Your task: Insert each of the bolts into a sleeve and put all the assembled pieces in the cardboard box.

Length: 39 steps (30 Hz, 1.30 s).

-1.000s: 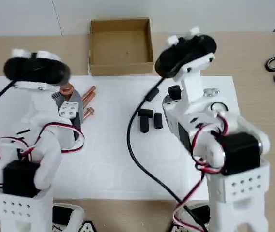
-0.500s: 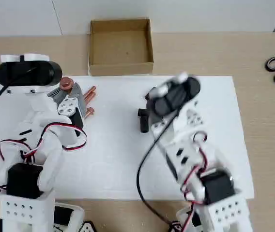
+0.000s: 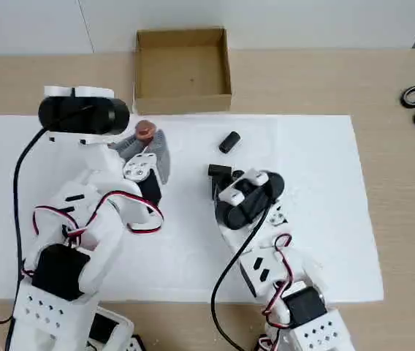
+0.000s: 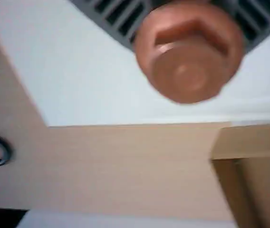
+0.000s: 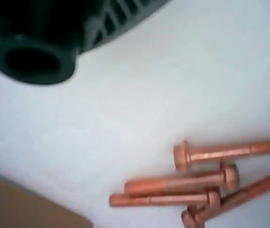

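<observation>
Because the coming move is most likely the mating of the two parts, what counts is how the bolt point(image 3: 144, 130) in the left gripper point(image 3: 145, 137) lies from the black sleeve point(image 3: 219, 172) at the right gripper point(image 3: 222, 180). In the high view the bolt sits well to the left of the sleeve and nearer the cardboard box point(image 3: 182, 104), so the two arms must close that gap over the white sheet point(image 3: 317, 161). The left gripper's grey jaws are nearly closed, pinching the bolt just below its head. The head faces the wrist camera squarely, so the shank runs away behind it, hidden. The right gripper appears clamped on the sleeve, whose open bore shows as a dark round mouth in the right wrist view. Whether shank and bore are already in line cannot be told. A spare sleeve point(image 3: 229, 142) lies apart on the sheet beyond the right gripper, and the loose bolts point(image 5: 206, 185) lie in a rough bundle on the sheet.
</observation>
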Each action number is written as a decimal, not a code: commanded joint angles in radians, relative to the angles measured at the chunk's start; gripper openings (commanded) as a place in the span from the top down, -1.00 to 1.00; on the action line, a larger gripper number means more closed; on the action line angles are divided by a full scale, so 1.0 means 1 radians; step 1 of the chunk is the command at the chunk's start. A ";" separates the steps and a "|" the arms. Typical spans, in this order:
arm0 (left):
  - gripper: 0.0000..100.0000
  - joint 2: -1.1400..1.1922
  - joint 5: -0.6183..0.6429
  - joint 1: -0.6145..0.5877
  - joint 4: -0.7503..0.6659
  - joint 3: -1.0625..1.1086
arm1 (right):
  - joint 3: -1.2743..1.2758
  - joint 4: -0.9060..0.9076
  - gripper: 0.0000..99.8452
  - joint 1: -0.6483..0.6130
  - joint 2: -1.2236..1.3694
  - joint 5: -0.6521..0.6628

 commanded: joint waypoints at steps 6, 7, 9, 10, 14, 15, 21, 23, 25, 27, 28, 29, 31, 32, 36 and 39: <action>0.99 -0.018 0.026 0.147 -0.071 0.007 | 0.112 -0.007 0.99 -0.108 -0.220 0.000; 0.99 -0.018 0.026 0.155 -0.074 0.021 | 0.112 0.004 0.99 -0.119 -0.234 -0.005; 0.99 -0.020 0.025 0.161 -0.074 0.051 | 0.109 0.013 0.99 -0.122 -0.236 -0.048; 0.99 -0.020 0.025 0.161 -0.075 0.067 | 0.110 0.016 0.99 -0.122 -0.234 -0.071; 0.99 -0.021 0.021 0.167 -0.097 0.104 | 0.107 0.015 0.99 -0.125 -0.234 -0.103; 0.99 -0.021 0.021 0.167 -0.101 0.108 | 0.109 0.015 0.99 -0.125 -0.234 -0.103; 0.99 -0.021 0.020 0.180 -0.101 0.140 | 0.110 0.015 0.99 -0.127 -0.234 -0.104; 0.99 -0.021 0.020 0.181 -0.101 0.154 | 0.109 0.015 0.99 -0.128 -0.234 -0.104; 0.99 -0.021 0.020 0.183 -0.103 0.168 | 0.106 0.015 0.99 -0.128 -0.234 -0.104; 0.99 -0.020 0.018 0.181 -0.120 0.182 | 0.103 0.015 0.99 -0.128 -0.234 -0.104; 0.99 -0.020 0.018 0.180 -0.132 0.191 | 0.103 0.015 0.99 -0.128 -0.234 -0.104; 0.99 -0.020 0.018 0.180 -0.143 0.197 | 0.103 0.015 0.99 -0.128 -0.234 -0.104; 0.99 -0.020 0.018 0.180 -0.157 0.202 | 0.103 0.015 0.99 -0.128 -0.234 -0.104; 0.99 -0.020 0.018 0.180 -0.158 0.200 | 0.103 0.015 0.99 -0.128 -0.234 -0.104; 0.99 -0.021 0.018 0.178 -0.158 0.197 | 0.101 0.015 0.99 -0.140 -0.234 -0.104; 0.99 -0.021 0.018 0.175 -0.184 0.202 | 0.101 0.015 0.99 -0.157 -0.234 -0.104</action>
